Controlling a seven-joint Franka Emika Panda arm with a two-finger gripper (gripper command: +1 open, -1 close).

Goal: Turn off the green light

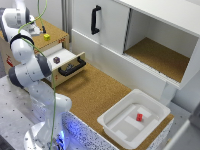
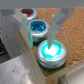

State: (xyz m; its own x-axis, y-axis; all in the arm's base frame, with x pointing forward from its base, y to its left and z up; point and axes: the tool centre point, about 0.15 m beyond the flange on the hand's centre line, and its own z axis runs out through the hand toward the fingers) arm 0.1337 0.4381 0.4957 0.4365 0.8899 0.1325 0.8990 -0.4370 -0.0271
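Two fingers of the gripper [image 2: 56,26] are seen spread just above the glowing green light [image 2: 51,50], poised for pressing.

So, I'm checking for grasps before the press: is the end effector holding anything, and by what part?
Nothing is held. The end effector hangs open above the glowing green light.

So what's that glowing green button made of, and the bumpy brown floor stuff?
The green light looks like a see-through plastic cap, since the glow shines through it, inside a shiny grey ring that could be metal. The picture is too blurry to be sure. The brown surface looks like cork: dull, speckled and grainy, with no shine. The gripper above the button has pale fingers, probably plastic.
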